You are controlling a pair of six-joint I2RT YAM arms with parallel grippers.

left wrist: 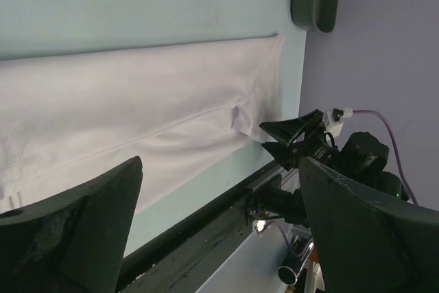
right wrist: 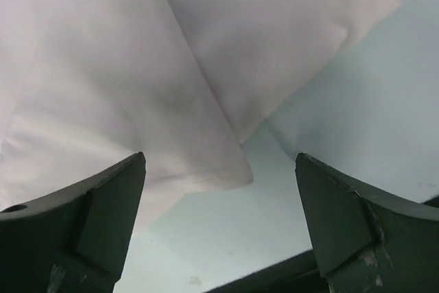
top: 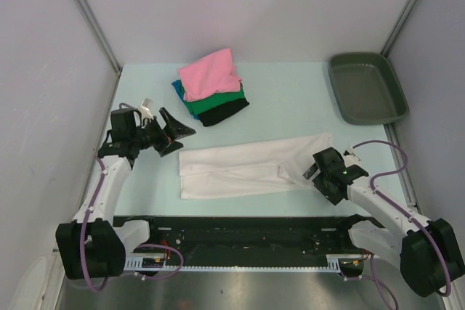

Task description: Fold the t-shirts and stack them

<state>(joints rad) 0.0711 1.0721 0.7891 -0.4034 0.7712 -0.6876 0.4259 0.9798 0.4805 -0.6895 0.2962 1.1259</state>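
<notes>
White t-shirt [top: 247, 168], folded lengthwise mid-worktop; left tool [top: 176, 130] and right tool [top: 317, 173] gape empty; next likely: grasp its 3 o'clock end.

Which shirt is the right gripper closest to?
The white t-shirt, laid out long by itself; the coloured t-shirts sit piled farther back, pink on top.

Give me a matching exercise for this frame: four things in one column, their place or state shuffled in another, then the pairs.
1. white shirt
2. pink shirt
3. tray
4. right gripper

A. on top of the stack
B. far right corner
C. spread out in a long strip
D. open, over a cloth edge

Pairs: 1-C, 2-A, 3-B, 4-D
</notes>
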